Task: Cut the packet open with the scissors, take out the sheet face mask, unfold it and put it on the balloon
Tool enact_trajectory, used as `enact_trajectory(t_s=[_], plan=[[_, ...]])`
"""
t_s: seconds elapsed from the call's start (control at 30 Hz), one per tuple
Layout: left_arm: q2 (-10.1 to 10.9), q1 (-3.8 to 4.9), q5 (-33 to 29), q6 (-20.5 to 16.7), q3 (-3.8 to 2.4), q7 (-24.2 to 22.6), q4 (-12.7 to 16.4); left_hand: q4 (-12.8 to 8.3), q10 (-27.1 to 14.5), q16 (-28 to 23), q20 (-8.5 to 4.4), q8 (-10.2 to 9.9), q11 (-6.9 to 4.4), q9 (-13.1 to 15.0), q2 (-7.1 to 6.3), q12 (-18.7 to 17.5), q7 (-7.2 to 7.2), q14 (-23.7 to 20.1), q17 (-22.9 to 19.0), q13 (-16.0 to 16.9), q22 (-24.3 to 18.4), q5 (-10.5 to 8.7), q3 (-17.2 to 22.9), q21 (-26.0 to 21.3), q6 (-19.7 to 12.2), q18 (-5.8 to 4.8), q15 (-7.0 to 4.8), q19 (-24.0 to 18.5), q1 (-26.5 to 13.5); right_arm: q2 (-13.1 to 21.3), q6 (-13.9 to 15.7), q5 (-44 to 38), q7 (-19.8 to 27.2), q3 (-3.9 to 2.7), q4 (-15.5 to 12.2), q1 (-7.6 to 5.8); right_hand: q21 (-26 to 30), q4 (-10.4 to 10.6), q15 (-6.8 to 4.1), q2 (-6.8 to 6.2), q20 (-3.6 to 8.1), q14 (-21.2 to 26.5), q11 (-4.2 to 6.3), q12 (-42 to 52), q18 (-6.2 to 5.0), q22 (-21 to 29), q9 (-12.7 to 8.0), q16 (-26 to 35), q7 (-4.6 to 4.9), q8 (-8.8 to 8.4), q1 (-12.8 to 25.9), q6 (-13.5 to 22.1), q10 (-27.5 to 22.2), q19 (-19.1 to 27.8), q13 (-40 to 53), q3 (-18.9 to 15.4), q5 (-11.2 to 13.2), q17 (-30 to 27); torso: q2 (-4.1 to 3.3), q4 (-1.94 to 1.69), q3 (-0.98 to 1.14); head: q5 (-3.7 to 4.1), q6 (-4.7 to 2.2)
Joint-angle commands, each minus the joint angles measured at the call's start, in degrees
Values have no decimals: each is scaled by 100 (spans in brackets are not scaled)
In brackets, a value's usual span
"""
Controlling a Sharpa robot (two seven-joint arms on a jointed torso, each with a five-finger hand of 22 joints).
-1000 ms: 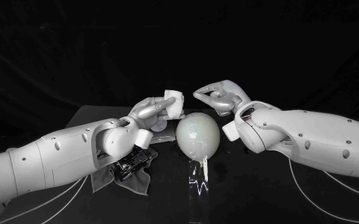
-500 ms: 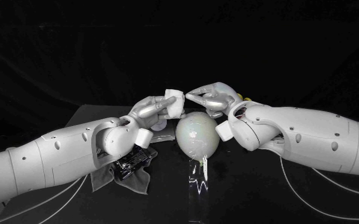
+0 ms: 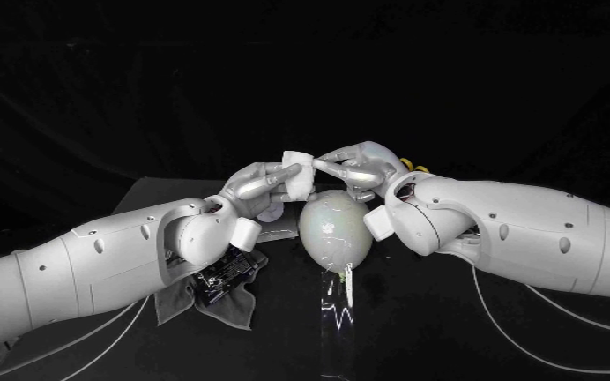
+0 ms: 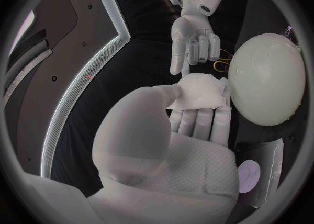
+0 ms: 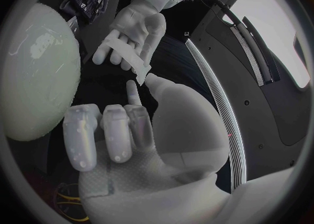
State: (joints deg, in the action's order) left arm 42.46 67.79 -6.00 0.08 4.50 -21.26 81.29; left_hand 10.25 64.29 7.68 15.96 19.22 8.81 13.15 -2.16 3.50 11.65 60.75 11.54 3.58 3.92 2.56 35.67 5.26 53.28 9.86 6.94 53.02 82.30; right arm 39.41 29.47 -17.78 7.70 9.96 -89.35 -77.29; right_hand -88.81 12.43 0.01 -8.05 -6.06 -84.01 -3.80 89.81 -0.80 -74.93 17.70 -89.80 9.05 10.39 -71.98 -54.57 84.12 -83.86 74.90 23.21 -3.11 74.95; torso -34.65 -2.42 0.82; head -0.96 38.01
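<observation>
My left hand [image 3: 261, 185] holds the folded white sheet face mask [image 3: 295, 176] up over the far end of the balloon [image 3: 336, 229]. The balloon is pale and egg-shaped and lies on the black table. My right hand [image 3: 356, 165] has come in from the other side. Its thumb and one fingertip pinch the mask's upper corner while its other fingers stay curled. The left wrist view shows the mask [image 4: 199, 90] at my left hand's fingertips [image 4: 196, 119], with the right hand [image 4: 193, 41] reaching in. In the right wrist view the mask's edge [image 5: 131, 56] sits right at my right hand's thumb and finger.
A dark cloth [image 3: 216, 297] with a black object [image 3: 226, 275] on it lies under my left forearm. The pale opened packet [image 4: 271, 166] lies beside the balloon [image 4: 268, 77]. Yellow loops [image 4: 222, 59] lie on the table beyond the balloon. Thin white cables [image 3: 509, 328] trail from my right arm.
My right hand has moved left from above the balloon's far end to the mask and now pinches its corner. My left hand has kept the mask almost still.
</observation>
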Motion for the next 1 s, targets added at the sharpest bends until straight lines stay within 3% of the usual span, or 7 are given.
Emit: enact_trajectory(t_s=[0.03,0.2,0.63,1.0], plan=[[-16,13,44,124,-9,-43,18,-36,47,-18,-7,22,-10,9,76,21,-14,56,7,7,9,19,24,7,-23,69,-3,33,2,-15,-199,53,32,-3,17,2,6,-8,32,66,-29,-599,-40,19,48,-1465,-9,-20,-8,-23,-1,4,588,-539,1510,-34,-7,1505,1,0,-2,1,-2],[-18,14,46,124,-9,-42,19,-40,52,-17,-7,24,-11,11,81,22,-15,60,9,7,9,19,28,7,-21,69,-5,34,-2,-23,-261,49,21,-3,18,3,-4,-17,27,119,-31,-599,-31,19,50,-1468,-2,-20,-22,2,-46,-58,588,-545,1510,-41,-8,1505,-2,0,-1,-4,-2],[-23,15,51,98,-9,-8,22,-46,59,-14,-8,28,-13,14,85,23,-16,66,11,8,9,19,33,7,-19,69,-7,35,-6,-26,-251,48,115,-3,-5,3,-33,-123,-69,352,33,-599,88,19,57,-1478,46,-20,-165,155,-281,-388,588,-562,1510,-5,0,1505,1,3,0,-8,7],[-23,17,58,38,-9,19,20,-58,72,-9,-10,35,-17,20,88,26,-18,76,15,9,10,19,39,8,-14,70,-11,39,-12,-8,-209,71,207,-3,-41,5,-88,-423,-219,570,166,-599,254,19,71,-1496,162,-20,-352,392,-622,-679,588,-595,1510,181,27,1505,1,2,1,-7,18]])
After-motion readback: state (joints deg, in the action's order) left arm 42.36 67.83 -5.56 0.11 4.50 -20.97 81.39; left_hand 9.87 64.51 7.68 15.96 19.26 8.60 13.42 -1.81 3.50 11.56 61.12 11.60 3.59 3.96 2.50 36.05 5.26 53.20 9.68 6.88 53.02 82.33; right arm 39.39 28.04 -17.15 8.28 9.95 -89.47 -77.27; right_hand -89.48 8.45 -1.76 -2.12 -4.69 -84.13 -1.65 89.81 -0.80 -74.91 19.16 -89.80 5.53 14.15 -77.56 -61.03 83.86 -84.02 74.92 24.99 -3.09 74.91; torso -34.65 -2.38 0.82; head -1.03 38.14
